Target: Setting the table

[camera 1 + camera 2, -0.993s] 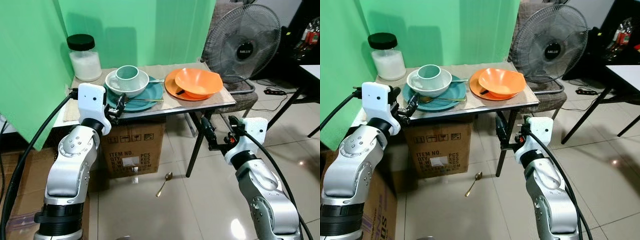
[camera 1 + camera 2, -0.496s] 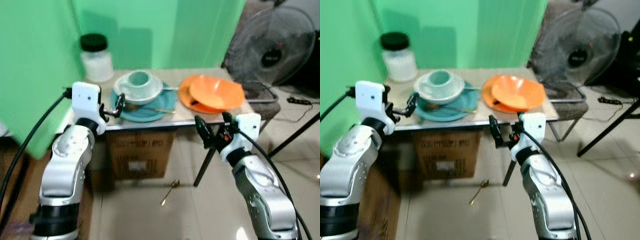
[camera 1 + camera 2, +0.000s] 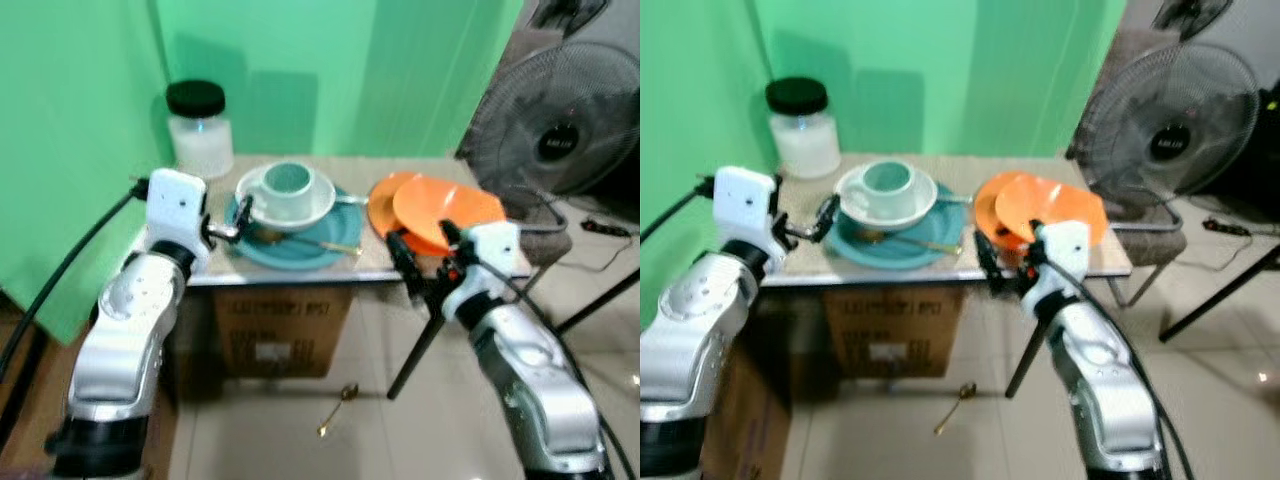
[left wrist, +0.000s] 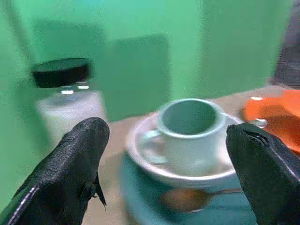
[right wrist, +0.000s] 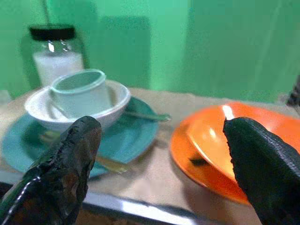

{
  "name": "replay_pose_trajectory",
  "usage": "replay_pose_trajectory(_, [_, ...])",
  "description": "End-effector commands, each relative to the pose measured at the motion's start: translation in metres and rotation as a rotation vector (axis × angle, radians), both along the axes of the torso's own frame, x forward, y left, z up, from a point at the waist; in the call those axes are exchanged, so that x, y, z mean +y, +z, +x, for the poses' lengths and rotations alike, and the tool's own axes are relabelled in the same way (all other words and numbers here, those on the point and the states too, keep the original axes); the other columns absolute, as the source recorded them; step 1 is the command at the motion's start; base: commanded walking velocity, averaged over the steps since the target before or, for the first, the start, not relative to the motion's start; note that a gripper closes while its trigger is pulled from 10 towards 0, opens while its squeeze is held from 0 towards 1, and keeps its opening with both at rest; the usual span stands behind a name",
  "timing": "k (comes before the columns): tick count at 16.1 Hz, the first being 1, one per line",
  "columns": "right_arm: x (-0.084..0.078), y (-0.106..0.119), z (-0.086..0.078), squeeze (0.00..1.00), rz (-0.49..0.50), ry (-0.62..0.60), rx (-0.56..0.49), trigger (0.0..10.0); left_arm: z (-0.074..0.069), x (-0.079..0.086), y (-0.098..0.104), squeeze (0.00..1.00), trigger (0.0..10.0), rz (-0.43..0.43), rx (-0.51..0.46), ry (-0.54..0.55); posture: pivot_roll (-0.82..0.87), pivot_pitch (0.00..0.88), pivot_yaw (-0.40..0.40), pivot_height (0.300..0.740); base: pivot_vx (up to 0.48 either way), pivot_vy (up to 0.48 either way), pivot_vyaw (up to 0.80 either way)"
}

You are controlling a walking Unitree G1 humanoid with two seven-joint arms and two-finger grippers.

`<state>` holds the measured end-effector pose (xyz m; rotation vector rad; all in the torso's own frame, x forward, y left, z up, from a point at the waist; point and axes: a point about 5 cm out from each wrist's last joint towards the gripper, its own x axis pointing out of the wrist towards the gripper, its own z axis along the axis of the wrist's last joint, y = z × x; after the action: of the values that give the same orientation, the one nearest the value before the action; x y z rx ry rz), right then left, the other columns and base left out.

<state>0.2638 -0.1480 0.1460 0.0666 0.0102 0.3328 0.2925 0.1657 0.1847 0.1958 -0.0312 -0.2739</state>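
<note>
Bench (image 3: 300, 275) against green wall, jar (image 3: 199, 128) behind teal plate (image 3: 300, 245), bowl (image 3: 300, 208) holding cup (image 3: 285, 186), orange plate (image 3: 445, 210), fan (image 3: 560, 125) beside, spoon (image 3: 333, 410) on floor, left claw (image 3: 238, 215) open at plate rim, right claw (image 3: 420, 255) open at bench edge

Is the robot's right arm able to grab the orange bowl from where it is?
Probably yes. The right gripper is open at the table's front edge, just before the orange bowl, with nothing between them. The bowl sits on an orange plate.
</note>
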Motion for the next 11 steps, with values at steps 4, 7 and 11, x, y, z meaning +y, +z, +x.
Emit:
replay_pose_trajectory(4, [-0.011,0.003,-0.002,0.0,-0.047,0.091,-0.015,10.0,0.032,0.0,0.005,1.0,10.0,0.139,0.017,-0.264,0.04,0.0,-0.074,0.74,0.0,0.0,0.0])
replay_pose_trajectory(7, [-0.021,0.011,-0.009,0.0,-0.078,0.164,-0.013,10.0,0.073,0.003,0.013,0.0,10.0,0.26,0.029,-0.384,-0.02,0.0,-0.08,0.74,0.0,0.0,0.0])
replay_pose_trajectory(11, [-0.034,0.025,-0.021,0.0,-0.151,0.188,-0.019,10.0,0.099,-0.005,0.027,0.0,10.0,0.315,0.083,-0.5,-0.14,0.0,-0.06,0.74,0.0,0.0,0.0])
